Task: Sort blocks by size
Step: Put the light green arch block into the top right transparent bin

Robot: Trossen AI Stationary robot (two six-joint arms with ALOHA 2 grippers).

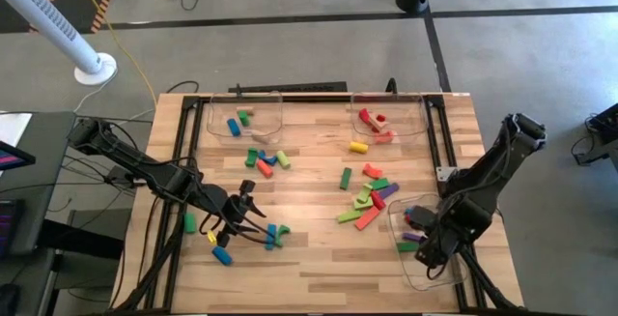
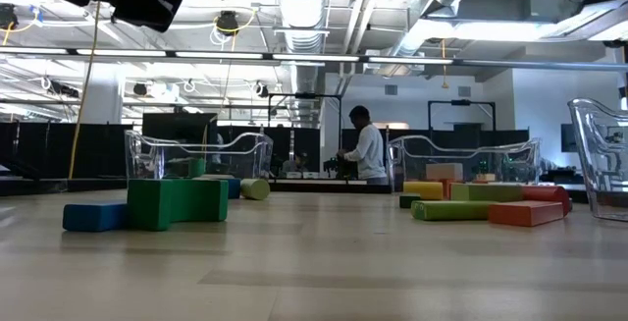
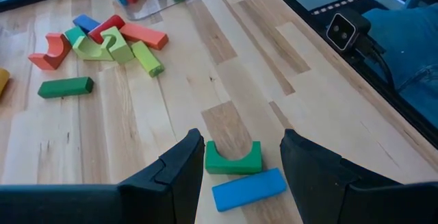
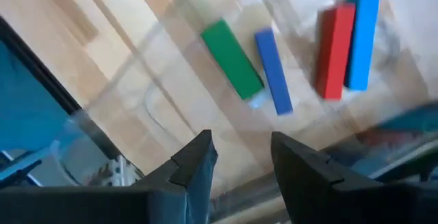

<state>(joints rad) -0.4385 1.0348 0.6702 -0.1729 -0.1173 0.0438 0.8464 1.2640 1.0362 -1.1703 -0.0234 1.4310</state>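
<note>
Dark fingers of the left gripper (image 3: 238, 172) stand parted and empty in the left wrist view, with a green arch block (image 3: 233, 158) lying on the table right between their tips. Touching that arch on the wrist side is a blue bar (image 3: 248, 188), its long axis running across the gap from one finger toward the other, so it lies along the closing direction rather than crosswise to it. Seen from above, the left gripper (image 1: 253, 221) hovers over this small cluster at the near left of the table, and the left arm is plainly the nearer one for either piece. My judgement is that the coming move turns on this: the arch sits dead ahead of the jaws and centred, while the bar crowds it closely enough to be caught too. To the right of that cluster, loose blocks (image 1: 369, 200) lie scattered mid-table, well apart from the left gripper. Farther right again, the right gripper (image 1: 431, 251) hangs over a clear tray (image 1: 398, 221) at the table's right edge, its jaws apart and holding nothing; the green (image 4: 232, 68), blue and red bars already inside lie ahead of its fingers.
</note>
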